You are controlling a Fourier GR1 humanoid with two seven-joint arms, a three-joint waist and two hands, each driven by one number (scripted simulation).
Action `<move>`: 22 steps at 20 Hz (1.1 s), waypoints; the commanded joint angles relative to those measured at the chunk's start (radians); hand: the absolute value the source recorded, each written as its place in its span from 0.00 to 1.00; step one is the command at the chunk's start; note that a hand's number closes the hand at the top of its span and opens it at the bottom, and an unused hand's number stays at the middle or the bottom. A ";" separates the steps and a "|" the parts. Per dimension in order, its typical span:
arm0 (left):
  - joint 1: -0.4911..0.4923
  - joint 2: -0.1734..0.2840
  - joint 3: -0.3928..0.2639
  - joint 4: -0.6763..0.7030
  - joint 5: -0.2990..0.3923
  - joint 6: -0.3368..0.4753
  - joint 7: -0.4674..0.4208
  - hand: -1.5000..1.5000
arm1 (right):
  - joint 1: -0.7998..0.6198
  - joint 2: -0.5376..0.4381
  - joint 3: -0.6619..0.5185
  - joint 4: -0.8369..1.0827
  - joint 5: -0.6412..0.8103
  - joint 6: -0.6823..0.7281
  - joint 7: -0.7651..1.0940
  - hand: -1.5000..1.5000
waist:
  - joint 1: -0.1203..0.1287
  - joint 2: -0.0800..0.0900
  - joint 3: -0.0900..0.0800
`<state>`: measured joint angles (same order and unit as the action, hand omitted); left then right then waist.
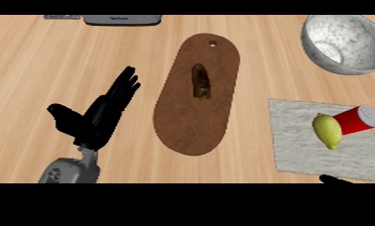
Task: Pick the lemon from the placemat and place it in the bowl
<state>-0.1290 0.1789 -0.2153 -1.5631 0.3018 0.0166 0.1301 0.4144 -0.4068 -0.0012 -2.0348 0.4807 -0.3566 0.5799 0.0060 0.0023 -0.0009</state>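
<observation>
A yellow lemon [327,130] lies on the grey placemat [300,141] at the right. A red and white can [356,119] lies on its side against the lemon's right. The shiny metal bowl [344,42] stands at the back right, beyond the placemat. My left hand [99,113] is open at the lower left with fingers straight, far from the lemon. Only a black tip of my right hand [335,179] shows at the lower edge, just below the placemat.
A brown oval cutting board [183,121] lies in the middle with a dark brown food item [201,82] on it. A grey appliance [122,19] and a dark object [61,17] sit along the back edge.
</observation>
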 commanded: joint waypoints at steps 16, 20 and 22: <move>0.012 -0.086 0.049 0.024 -0.094 -0.058 -0.015 0.50 | -0.200 0.130 -0.044 0.245 0.137 0.151 0.001 0.00 | -0.008 -0.003 0.001; 0.001 -0.083 0.094 0.036 -0.076 -0.081 0.017 0.50 | -0.208 0.159 -0.065 0.302 0.145 0.135 -0.068 0.00 | -0.008 -0.003 0.001; 0.061 -0.067 0.087 -0.003 -0.076 -0.101 -0.003 0.50 | -0.238 0.202 -0.007 0.278 0.221 0.128 0.039 0.00 | -0.006 -0.003 0.001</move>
<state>-0.1142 0.1039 -0.1421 -1.5578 0.2261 -0.0522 0.1460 0.2006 -0.2496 -0.0360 -1.7586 0.6452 -0.2352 0.5633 -0.0017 -0.0024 -0.0035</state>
